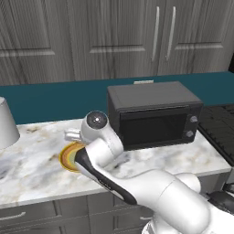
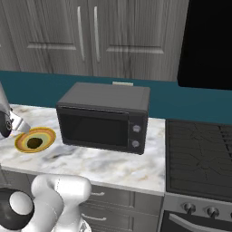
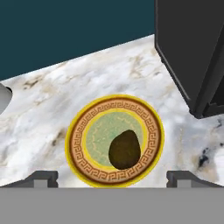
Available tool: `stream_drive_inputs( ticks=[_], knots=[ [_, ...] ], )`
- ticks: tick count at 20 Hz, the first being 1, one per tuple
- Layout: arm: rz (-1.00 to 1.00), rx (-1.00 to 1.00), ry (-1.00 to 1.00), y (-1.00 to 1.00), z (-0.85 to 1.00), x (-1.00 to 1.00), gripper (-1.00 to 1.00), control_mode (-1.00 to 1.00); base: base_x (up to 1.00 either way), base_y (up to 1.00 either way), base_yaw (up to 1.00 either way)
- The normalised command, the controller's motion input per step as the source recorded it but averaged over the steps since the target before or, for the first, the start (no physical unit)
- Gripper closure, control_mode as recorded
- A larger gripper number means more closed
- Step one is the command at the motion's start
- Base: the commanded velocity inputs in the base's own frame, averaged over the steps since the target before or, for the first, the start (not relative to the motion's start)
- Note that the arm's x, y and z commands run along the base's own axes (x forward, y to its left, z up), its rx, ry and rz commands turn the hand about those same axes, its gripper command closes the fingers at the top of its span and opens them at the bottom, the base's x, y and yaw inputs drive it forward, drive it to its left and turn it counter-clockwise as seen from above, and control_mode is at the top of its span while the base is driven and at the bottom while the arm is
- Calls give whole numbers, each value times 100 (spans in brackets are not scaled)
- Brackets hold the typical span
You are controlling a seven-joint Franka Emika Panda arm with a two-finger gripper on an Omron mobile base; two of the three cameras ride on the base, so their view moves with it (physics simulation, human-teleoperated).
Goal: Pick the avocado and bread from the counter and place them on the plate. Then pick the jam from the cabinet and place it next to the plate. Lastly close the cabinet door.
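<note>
Along the back wall, grey wood-grain cabinet doors (image 1: 114, 36) all look closed from here, no jam visible; marble surface (image 1: 32, 164) below carries the black microwave (image 2: 104, 117), just to the right of the plate (image 3: 115, 141); black stove top (image 2: 199, 158) further right; white pale object (image 1: 7, 123) at the far left edge, can't tell what it is; bread not spotted in any view.

Plate lies flat on the surface, about midway between the front edge and the back wall; avocado (image 3: 125, 149) rests on it, on the pale green centre and over the inner edge of the orange ring, off-centre toward the microwave side; also seen as a dark blob on the plate in the right base view (image 2: 35, 143).

Jaws (image 3: 112, 177) released, spread wide, hovering above the plate, nothing between them; avocado drop looks done.

Step in hand, my read: lift straight up clear of the plate without nudging the avocado, then go find the bread.

Avocado egg-shaped; in the hand view long axis runs roughly vertical with a slight tilt, narrow end pointing up toward the backsplash.
</note>
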Motion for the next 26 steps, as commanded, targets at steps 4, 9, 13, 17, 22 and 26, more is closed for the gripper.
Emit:
stream_drive_inputs(
  ticks=[4,9,13,17,22,26],
  knots=[
    [1,8,-2,-13,44,-52,-100,-100,0,0,0],
    [8,9,-9,-43,33,-67,-100,-100,0,0,0],
    [14,15,-9,-64,34,-60,-100,-100,0,0,0],
    [2,6,-3,-17,13,-13,-100,100,0,0,0],
    [0,0,0,0,0,0,-100,100,-61,0,0],
    [0,0,0,0,0,0,-100,100,-62,15,0]
  ],
)
